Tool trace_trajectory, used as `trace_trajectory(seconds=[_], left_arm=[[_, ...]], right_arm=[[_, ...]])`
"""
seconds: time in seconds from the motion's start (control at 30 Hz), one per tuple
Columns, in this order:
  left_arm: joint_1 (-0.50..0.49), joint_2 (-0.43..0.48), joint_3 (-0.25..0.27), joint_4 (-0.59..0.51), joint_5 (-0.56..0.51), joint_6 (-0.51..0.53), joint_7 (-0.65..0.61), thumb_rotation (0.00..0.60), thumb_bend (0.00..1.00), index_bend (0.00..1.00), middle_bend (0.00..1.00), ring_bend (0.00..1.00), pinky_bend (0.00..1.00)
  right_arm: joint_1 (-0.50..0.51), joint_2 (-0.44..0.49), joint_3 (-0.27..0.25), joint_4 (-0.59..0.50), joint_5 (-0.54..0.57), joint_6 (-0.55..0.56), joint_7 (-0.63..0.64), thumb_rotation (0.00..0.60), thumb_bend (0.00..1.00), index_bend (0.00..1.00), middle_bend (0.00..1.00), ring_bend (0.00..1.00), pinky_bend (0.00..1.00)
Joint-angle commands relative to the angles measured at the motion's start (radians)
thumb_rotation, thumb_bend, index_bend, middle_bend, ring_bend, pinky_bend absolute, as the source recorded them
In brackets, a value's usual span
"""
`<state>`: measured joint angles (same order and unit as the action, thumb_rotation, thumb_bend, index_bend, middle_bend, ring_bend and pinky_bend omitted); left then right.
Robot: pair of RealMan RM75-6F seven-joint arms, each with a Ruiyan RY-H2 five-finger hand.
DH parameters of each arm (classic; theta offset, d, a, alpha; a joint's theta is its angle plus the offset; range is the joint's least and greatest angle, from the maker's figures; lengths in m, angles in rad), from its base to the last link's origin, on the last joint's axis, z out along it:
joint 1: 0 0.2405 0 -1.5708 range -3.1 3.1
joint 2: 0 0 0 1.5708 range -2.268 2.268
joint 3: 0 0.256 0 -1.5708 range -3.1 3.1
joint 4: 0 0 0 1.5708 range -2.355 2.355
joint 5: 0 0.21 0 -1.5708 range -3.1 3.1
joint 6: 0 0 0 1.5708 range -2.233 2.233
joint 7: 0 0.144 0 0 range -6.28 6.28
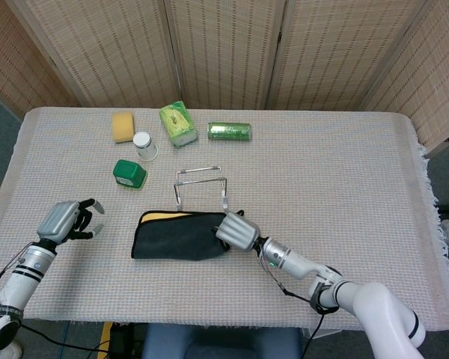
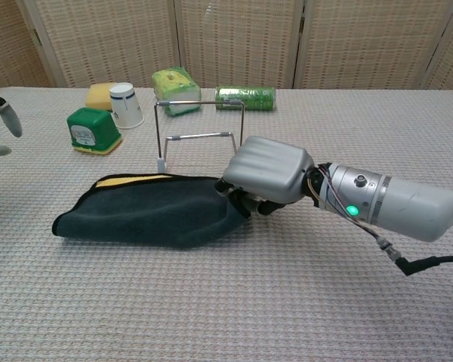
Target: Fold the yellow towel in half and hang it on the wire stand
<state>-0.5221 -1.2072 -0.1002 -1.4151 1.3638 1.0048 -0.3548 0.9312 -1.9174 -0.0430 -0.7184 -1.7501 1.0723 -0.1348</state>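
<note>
The right hand point(image 2: 268, 177) lay low on the table point(image 1: 337, 179) with its fingers point(image 2: 245, 202) curled around the near right end of the folded towel point(image 2: 147, 215), gripping the cloth so that this end bunched and tapered into its grasp. From the head view the same hand point(image 1: 236, 230) covered the towel's point(image 1: 179, 234) right edge. The towel stretched away from the hand toward the robot's left, dark side up, with a yellow strip showing along its far edge, and it rested flat on the table apart from the gathered corner. The wire stand point(image 2: 200, 136) stood upright just beyond the hand, close to its knuckles but not touching the towel as far as could be told.

The left hand point(image 1: 62, 220) hovered well off to the left of the towel, holding nothing, its fingers spread apart; in the chest view only its fingertips point(image 2: 7, 119) showed at the frame's edge.

Farther beyond the stand sat a green box point(image 1: 129, 173), a white cup point(image 1: 143, 144), a yellow sponge point(image 1: 122, 126), a green tissue pack point(image 1: 177, 123) and a green can point(image 1: 230, 132) lying on its side
</note>
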Motion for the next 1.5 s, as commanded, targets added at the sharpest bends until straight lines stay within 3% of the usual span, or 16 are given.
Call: trace_trajectory(seconds=[0.03, 0.37, 0.83, 1.17, 1.5], left_arm=[[0.002, 0.003, -0.002, -0.002, 0.000, 0.002, -0.001, 0.600, 0.38, 0.45, 0.89, 0.80, 0.89], [0.012, 0.022, -0.014, -0.021, -0.006, 0.025, 0.009, 0.600, 0.38, 0.45, 0.89, 0.80, 0.89], [0.019, 0.055, -0.020, -0.058, 0.001, 0.038, 0.021, 0.600, 0.38, 0.45, 0.89, 0.80, 0.89], [0.024, 0.066, -0.018, -0.062, 0.008, 0.040, 0.009, 0.600, 0.38, 0.45, 0.89, 0.80, 0.89], [0.025, 0.069, -0.014, -0.058, 0.013, 0.034, 0.001, 0.600, 0.38, 0.45, 0.89, 0.80, 0.89]], right_arm=[[-0.004, 0.013, 0.013, -0.022, 0.001, 0.034, 0.012, 0.600, 0.58, 0.56, 0.88, 1.00, 1.00], [0.009, 0.121, 0.117, -0.224, 0.024, 0.158, -0.008, 0.600, 0.58, 0.61, 0.89, 1.00, 1.00], [0.039, 0.291, 0.298, -0.571, 0.081, 0.220, -0.178, 0.600, 0.58, 0.62, 0.91, 1.00, 1.00], [0.029, 0.336, 0.343, -0.634, 0.082, 0.265, -0.289, 0.600, 0.59, 0.63, 0.91, 1.00, 1.00], [0.041, 0.310, 0.344, -0.592, 0.169, 0.166, -0.370, 0.600, 0.59, 0.65, 0.92, 1.00, 1.00]])
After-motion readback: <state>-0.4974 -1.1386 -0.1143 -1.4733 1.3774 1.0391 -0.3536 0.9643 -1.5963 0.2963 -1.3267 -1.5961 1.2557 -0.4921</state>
